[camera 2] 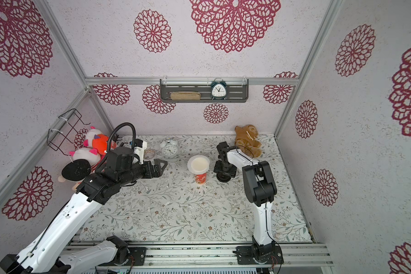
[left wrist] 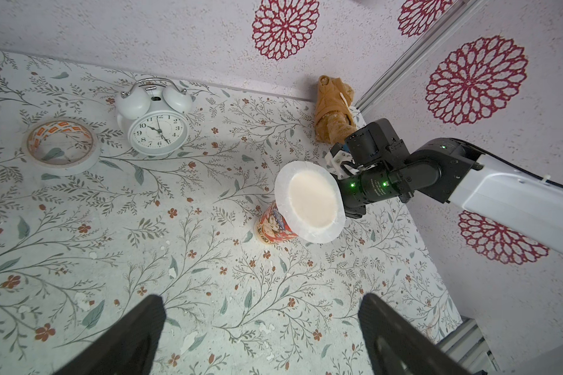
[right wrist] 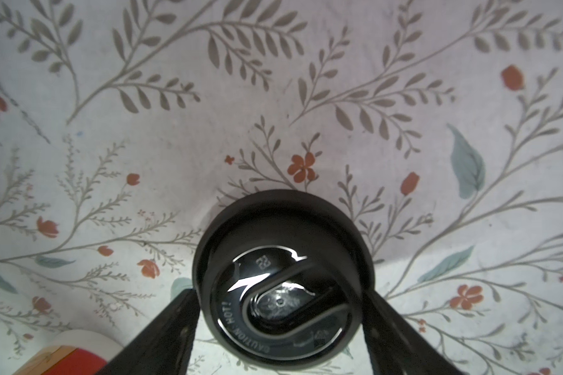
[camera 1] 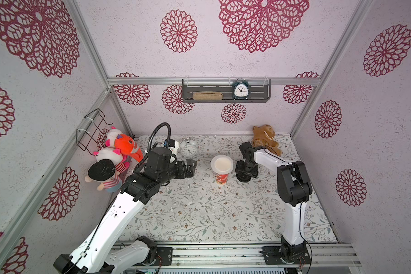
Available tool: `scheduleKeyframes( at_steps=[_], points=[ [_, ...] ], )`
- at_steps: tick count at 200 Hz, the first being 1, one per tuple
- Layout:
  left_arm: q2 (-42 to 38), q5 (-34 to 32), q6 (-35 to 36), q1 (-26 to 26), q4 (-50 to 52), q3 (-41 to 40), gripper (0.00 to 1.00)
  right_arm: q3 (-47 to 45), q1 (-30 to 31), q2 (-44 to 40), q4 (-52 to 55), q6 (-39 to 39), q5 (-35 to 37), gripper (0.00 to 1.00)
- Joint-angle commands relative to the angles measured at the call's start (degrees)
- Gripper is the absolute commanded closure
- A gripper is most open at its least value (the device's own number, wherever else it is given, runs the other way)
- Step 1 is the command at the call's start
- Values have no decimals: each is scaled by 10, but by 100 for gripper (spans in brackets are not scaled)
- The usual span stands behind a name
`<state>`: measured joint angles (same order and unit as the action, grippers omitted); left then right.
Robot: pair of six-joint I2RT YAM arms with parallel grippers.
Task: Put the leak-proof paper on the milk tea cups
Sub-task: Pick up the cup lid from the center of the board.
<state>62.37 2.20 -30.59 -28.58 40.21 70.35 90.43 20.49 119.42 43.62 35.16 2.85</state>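
Observation:
The milk tea cup [camera 1: 221, 178] stands upright at mid-table, red-patterned, and shows in both top views. The leak-proof paper [camera 1: 221, 164] lies flat over its rim, white and round, overhanging all round; the left wrist view shows it too [left wrist: 309, 203]. My left gripper [camera 1: 193, 166] hovers to the cup's left, open and empty, its fingers [left wrist: 143, 328] wide apart. My right gripper [camera 1: 244, 174] is down at the table just right of the cup, open, straddling a black round lid [right wrist: 280, 279] that lies on the table. Its fingers [right wrist: 163, 328] stand close against the lid's rim on both sides.
A white alarm clock [camera 1: 188, 149] and a tape roll [left wrist: 62, 146] sit behind the left gripper. A brown plush [camera 1: 265, 140] lies at the back right corner. Plush toys [camera 1: 114, 156] pile under a wire basket [camera 1: 93, 128] at the left wall. A shelf [camera 1: 226, 99] hangs on the back wall.

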Motion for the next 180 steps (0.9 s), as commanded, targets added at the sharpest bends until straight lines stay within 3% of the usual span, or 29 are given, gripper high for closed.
scheduleKeyframes(
  at_steps=[1, 80, 130, 180],
  points=[
    [-9, -7, 7, -4, 5, 5, 3, 12, 4, 1, 11, 6, 10, 19],
    [-8, -8, 8, -3, 4, 4, 3, 11, 5, -7, 16, 3, 20, 29],
    [-7, -8, 9, -3, 11, 2, 3, 29, 1, -91, 81, -40, 74, 31],
    [-6, -8, 8, -3, 4, 1, 3, 110, 11, -180, 185, -96, 89, 32]
  ],
)
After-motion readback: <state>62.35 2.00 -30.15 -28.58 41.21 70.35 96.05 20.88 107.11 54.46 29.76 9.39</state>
